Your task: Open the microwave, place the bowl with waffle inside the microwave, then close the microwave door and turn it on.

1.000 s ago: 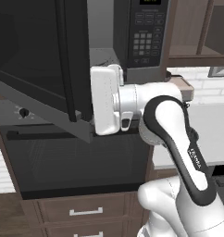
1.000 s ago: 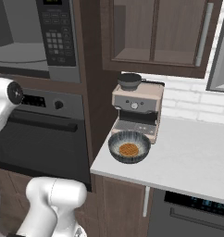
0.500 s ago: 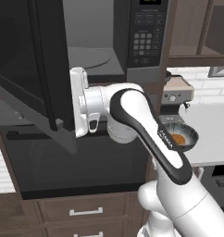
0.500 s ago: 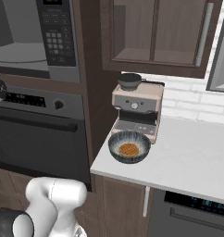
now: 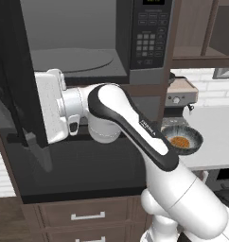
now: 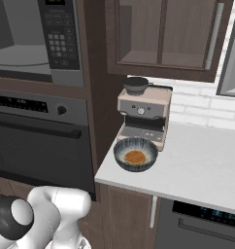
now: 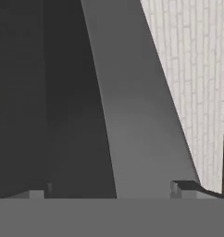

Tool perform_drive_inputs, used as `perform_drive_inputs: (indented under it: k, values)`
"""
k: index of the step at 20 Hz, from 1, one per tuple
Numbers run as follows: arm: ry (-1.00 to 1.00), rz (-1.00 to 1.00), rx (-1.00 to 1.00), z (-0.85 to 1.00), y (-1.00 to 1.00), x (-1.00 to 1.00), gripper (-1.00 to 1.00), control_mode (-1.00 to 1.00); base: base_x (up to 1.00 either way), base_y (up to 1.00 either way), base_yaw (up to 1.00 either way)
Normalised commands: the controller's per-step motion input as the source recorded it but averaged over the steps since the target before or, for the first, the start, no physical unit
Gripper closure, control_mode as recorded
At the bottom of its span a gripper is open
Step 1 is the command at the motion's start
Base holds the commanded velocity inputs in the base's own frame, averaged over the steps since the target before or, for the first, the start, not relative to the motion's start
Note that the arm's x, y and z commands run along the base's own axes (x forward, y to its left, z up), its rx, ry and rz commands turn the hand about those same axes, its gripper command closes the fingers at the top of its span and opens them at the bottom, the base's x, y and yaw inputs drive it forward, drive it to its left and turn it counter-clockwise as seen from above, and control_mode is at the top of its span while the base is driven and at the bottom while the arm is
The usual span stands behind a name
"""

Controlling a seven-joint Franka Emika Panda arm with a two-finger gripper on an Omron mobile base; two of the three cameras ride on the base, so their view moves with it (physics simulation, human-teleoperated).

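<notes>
The microwave (image 5: 78, 56) stands open, its grey interior and round turntable in plain sight. The microwave door (image 5: 12, 90) is swung far out to the left. My white hand (image 5: 50, 106) points left, close against the door's edge. In the hand view my gripper (image 7: 111, 190) is open, tips wide apart, nothing held, with the door's dark glass and grey frame (image 7: 132, 115) just ahead. The striped bowl (image 5: 182, 140) with the orange-brown waffle (image 5: 179, 141) sits on the white counter to the right, far from the gripper; the bowl (image 6: 135, 154) and waffle (image 6: 135, 157) rest near the counter's left corner.
A coffee machine (image 6: 143, 114) stands right behind the bowl. The black oven (image 6: 37, 141) with its bar handle sits below the microwave. The keypad panel (image 5: 147, 40) is at the microwave's right. Wooden cabinets (image 6: 168, 39) hang above the counter (image 6: 202, 165).
The door has swung from half open to wide open on the left. My hand followed it leftward, and the gripper has moved out of the right base view.
</notes>
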Motion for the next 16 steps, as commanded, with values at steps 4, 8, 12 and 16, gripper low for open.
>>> perform_drive_inputs:
  k: [4, 8, 12, 16]
  values:
    - [-0.02, 0.0, 0.0, -0.03, 0.51, -0.18, -1.0, -1.0, 0.0, 0.0, 0.0]
    - [-0.05, 0.0, 0.0, 0.0, 0.27, -0.25, -1.0, -1.0, 0.0, 0.0, 0.0]
    - [-0.14, -0.11, 0.0, 0.0, -0.64, -0.09, -1.0, -1.0, 0.0, 0.0, 0.0]
    - [-0.11, -0.14, -0.05, 0.0, -1.0, 0.0, -1.0, -1.0, 0.0, 0.0, 0.0]
